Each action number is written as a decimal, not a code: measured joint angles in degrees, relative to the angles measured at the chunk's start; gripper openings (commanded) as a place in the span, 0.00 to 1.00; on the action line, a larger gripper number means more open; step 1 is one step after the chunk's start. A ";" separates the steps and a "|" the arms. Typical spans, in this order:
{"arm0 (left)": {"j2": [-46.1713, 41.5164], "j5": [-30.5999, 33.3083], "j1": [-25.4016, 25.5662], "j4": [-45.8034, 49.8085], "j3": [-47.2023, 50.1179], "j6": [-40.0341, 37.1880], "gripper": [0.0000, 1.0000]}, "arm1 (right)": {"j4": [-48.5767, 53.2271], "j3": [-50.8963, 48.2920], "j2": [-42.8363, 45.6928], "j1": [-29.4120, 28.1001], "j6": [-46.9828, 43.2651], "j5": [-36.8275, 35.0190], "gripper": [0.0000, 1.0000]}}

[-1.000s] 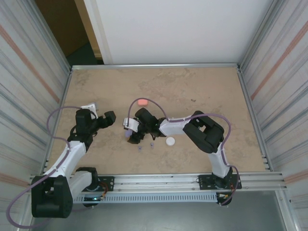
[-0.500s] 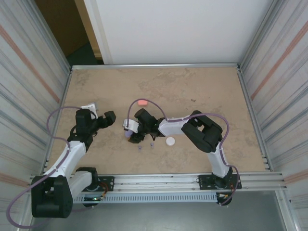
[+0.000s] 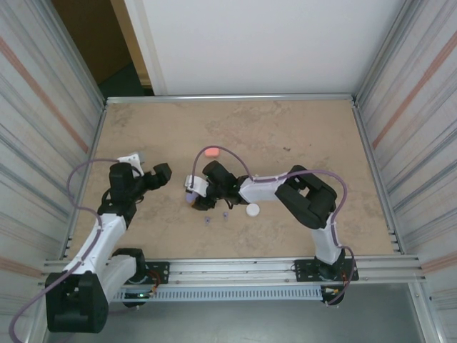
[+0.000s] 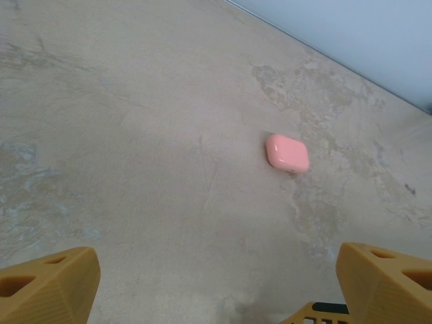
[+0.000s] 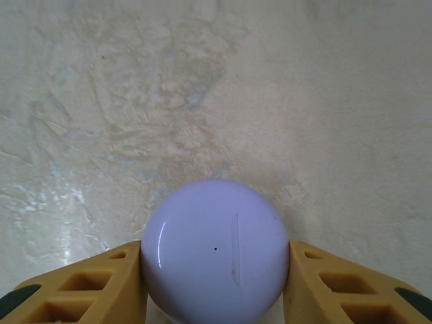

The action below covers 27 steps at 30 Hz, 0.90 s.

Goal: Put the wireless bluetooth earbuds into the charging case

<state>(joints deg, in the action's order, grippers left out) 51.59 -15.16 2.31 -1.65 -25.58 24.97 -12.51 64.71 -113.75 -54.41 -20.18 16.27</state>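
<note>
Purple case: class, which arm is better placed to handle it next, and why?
Right. The right gripper clasps the purple case from both sides on the table. The left gripper stands open elsewhere, facing the pink case.

My left arm [image 3: 107,223] is stretched forward, left gripper [image 4: 216,280] spread wide. My right arm [image 3: 308,200] bends across to the left, right gripper [image 5: 214,290] pinching the purple case [image 5: 214,250].

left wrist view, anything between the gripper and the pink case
No. In the left wrist view the table between the left gripper and the pink case is bare.
</note>
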 measured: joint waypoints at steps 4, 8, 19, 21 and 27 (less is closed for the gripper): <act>-2.12 -3.67 0.00 0.63 0.00 1.36 0.89 | -0.87 -3.13 6.69 0.44 -1.64 -1.70 0.45; -3.08 -8.96 0.00 1.16 -0.63 2.82 0.89 | -1.70 -5.92 14.05 0.79 -4.81 -4.50 0.45; 0.37 -29.31 0.00 -6.45 -6.19 9.99 0.91 | -0.74 -11.10 30.53 0.92 -16.28 -12.96 0.45; 1.46 -32.46 0.00 -9.27 -6.45 11.56 0.92 | -0.15 -11.45 32.79 1.07 -17.97 -14.19 0.45; 4.74 -39.12 1.20 -15.45 -7.39 14.34 0.92 | 1.46 -12.87 39.15 1.31 -21.68 -17.18 0.45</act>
<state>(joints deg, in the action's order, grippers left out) 56.34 -54.28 3.51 -17.10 -32.97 39.31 -11.05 51.83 -74.61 -53.10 -41.87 -0.91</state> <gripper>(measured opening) 0.918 0.454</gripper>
